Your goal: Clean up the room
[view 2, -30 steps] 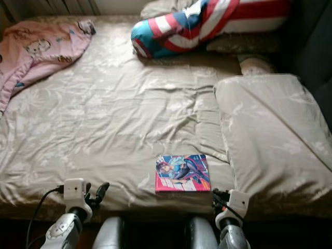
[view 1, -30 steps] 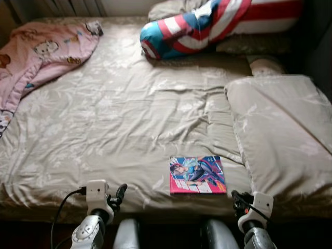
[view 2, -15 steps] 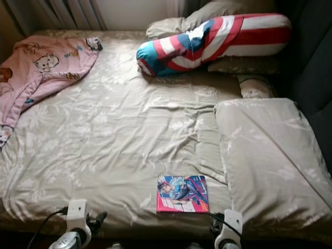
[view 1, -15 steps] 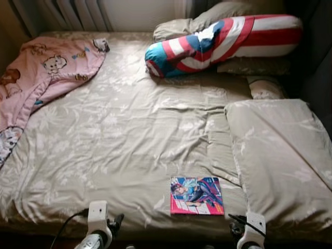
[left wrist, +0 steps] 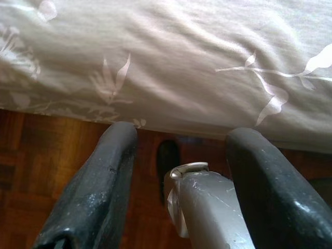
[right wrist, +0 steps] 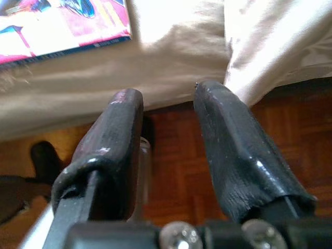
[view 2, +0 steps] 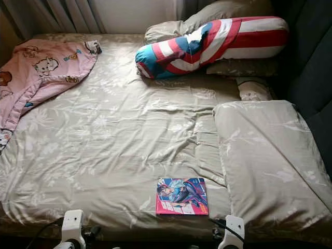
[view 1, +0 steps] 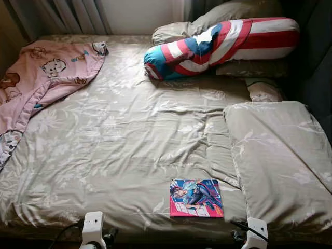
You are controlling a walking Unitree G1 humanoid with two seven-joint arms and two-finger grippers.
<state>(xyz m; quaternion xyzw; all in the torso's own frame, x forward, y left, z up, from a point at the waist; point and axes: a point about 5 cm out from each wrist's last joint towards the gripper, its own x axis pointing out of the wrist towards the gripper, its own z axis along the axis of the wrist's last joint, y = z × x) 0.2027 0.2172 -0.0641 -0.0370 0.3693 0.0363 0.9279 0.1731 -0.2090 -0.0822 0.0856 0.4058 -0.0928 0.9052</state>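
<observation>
Comic book point(view 1: 196, 198) lies flat near the bed's front edge, just beside the big beige pillow point(view 1: 280, 155), untouched. Both grippers low at the bed edge: left gripper point(left wrist: 179, 171) with fingers spread, empty; right gripper point(right wrist: 168, 150) with fingers apart, empty, near the book's corner. Pink blanket point(view 1: 36, 78) bunched at far left corner, striped bolster point(view 1: 218, 41) at the head. Cleanup looks barely begun; book pickup likely next.

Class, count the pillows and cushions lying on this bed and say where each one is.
4 at least: a striped bolster at the head, a beige pillow behind it, a small cushion at the right, and a large beige pillow at the right edge. Others may be hidden.
</observation>
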